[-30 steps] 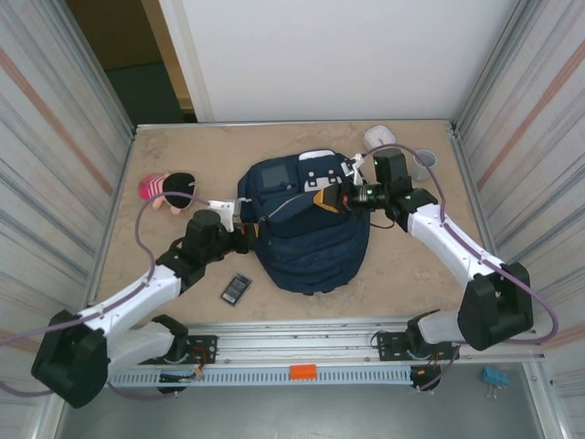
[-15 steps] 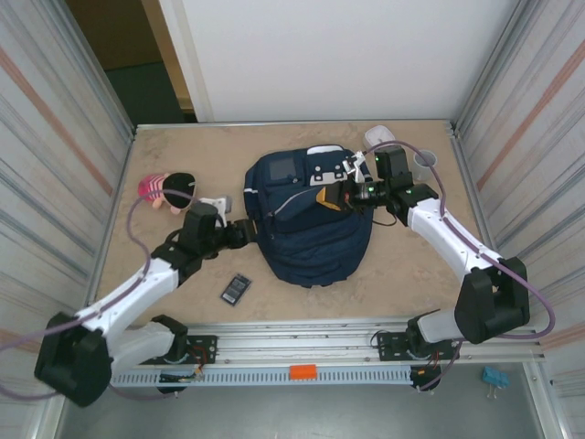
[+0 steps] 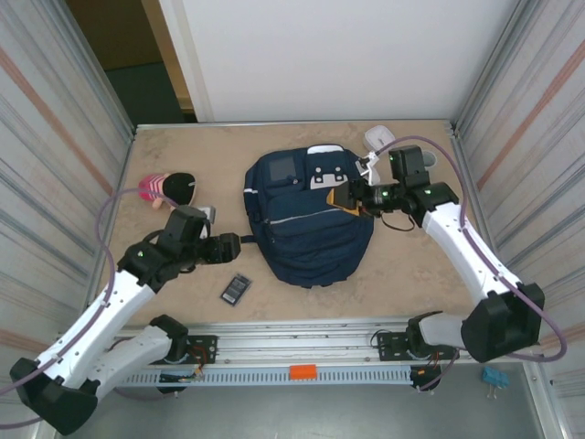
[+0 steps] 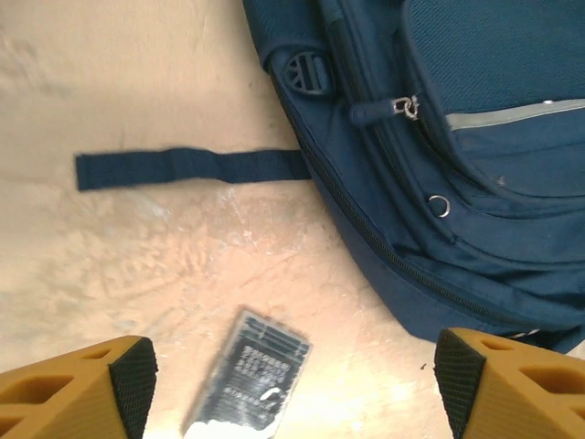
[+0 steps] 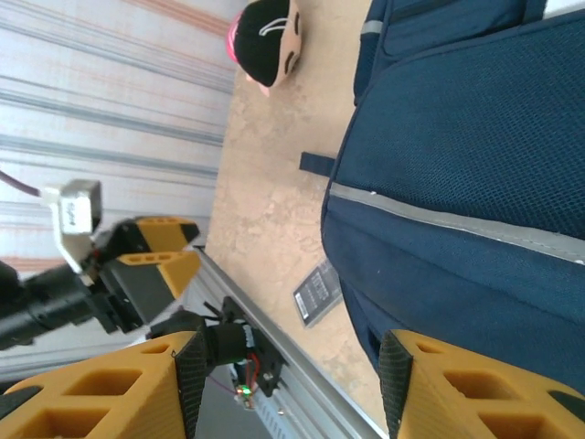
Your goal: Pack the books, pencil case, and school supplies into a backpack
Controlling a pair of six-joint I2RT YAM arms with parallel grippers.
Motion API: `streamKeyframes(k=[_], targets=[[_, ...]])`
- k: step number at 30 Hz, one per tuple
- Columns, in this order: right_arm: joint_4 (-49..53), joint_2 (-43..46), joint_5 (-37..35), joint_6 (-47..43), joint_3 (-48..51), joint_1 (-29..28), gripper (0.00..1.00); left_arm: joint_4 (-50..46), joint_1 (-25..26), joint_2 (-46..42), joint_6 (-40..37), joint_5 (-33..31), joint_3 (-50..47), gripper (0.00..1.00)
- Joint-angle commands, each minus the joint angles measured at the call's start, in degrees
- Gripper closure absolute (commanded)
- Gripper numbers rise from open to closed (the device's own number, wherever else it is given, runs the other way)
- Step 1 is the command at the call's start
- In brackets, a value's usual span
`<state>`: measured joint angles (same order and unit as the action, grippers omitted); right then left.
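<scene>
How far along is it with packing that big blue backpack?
Done: hard to say; the backpack lies flat on the table and its inside is hidden. In hand: nothing; the left gripper and right gripper are open and empty, one at each side of it. Left: the black rectangle lies outside the bag by its near-left corner, and perhaps the pink-and-black soft item farther left.
</scene>
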<state>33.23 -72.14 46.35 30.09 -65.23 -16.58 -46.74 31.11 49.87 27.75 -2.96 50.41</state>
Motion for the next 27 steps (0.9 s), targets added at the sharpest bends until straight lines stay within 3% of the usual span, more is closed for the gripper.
streamKeyframes(k=[1, 4, 8, 12, 15, 20, 27], targets=[[5.43, 3.71, 1.69, -5.44, -0.59, 0.41, 0.46, -8.74, 0.45, 3.32, -10.05, -5.31, 3.68, 0.15], [5.31, 5.66, -0.62, -5.59, 0.33, 0.5, 0.46, -6.54, 0.94, 6.93, -16.77, -0.11, 5.25, 0.17], [3.33, 6.72, -2.82, -4.36, 2.51, 0.76, 0.46, -10.65, 4.07, 16.21, -17.3, -3.6, 9.6, 0.15], [-0.33, 6.86, -2.51, -2.17, 4.7, 0.85, 0.46, -15.52, 7.92, 25.7, -11.91, -5.57, 12.93, 0.11], [-2.26, 6.7, -2.1, -1.08, 5.92, 0.85, 0.46, -17.77, 8.88, 32.44, -5.33, -2.59, 13.83, 0.08], [-4.65, 6.58, -1.11, 0.12, 7.51, 0.69, 0.46, -12.07, 10.11, 36.6, 0.86, -0.99, 8.9, 0.06], [-5.47, 6.88, -1.73, 0.69, 8.3, 0.66, 0.46, -4.92, 9.77, 40.73, 2.31, 2.45, 4.06, 0.04]])
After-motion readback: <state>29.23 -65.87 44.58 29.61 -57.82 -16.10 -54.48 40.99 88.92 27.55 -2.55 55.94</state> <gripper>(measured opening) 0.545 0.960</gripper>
